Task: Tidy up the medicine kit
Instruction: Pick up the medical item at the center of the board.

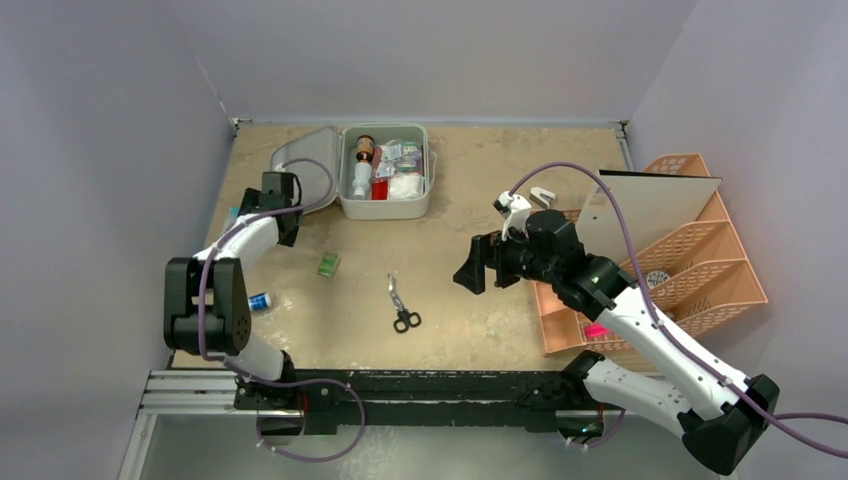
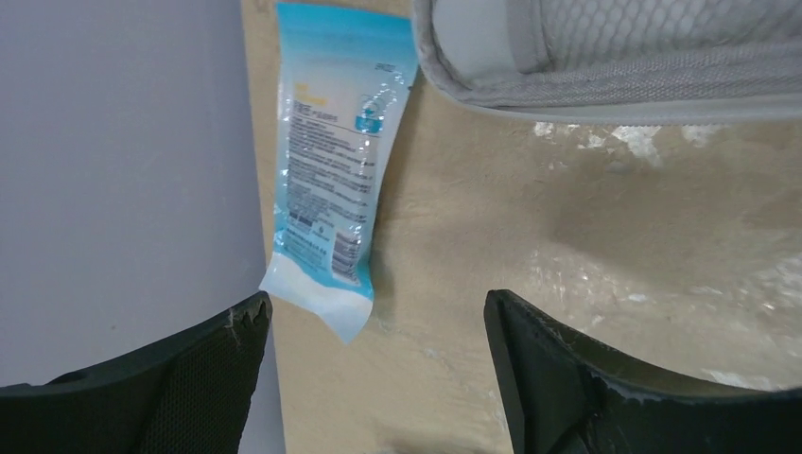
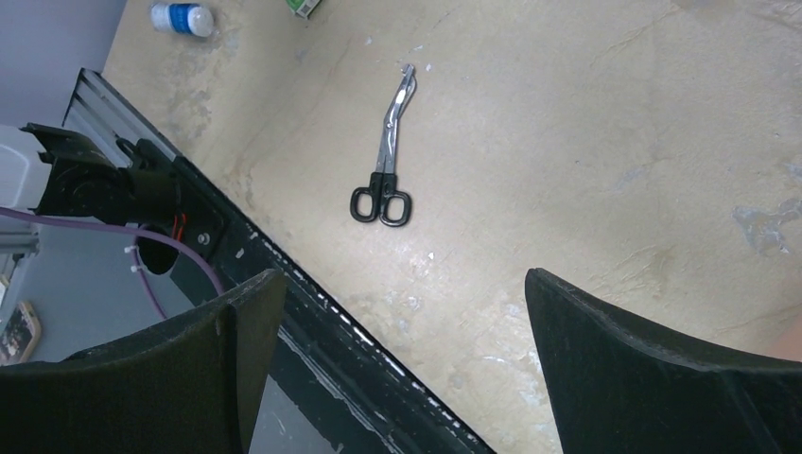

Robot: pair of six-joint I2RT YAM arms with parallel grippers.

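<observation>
The medicine kit point(image 1: 432, 180) is a light-grey case standing open at the back middle, its base filled with a bottle, packets and gauze. Its lid point(image 1: 300, 158) lies open to the left and also shows in the left wrist view point(image 2: 605, 66). My left gripper point(image 1: 274, 192) point(image 2: 378, 378) is open and empty, just in front of the lid and above a blue-and-white packet point(image 2: 326, 170) that lies by the left wall. My right gripper point(image 1: 480, 268) point(image 3: 402, 369) is open and empty, held above the table right of the black-handled scissors point(image 1: 403, 305) point(image 3: 383, 165).
A small green box point(image 1: 328, 263) point(image 3: 305, 8) and a small blue-and-white bottle point(image 1: 259, 301) point(image 3: 183, 17) lie on the left half. A peach lattice organizer point(image 1: 700, 250) with a white board point(image 1: 650, 205) stands at the right. The grey wall point(image 2: 123, 170) is close on the left.
</observation>
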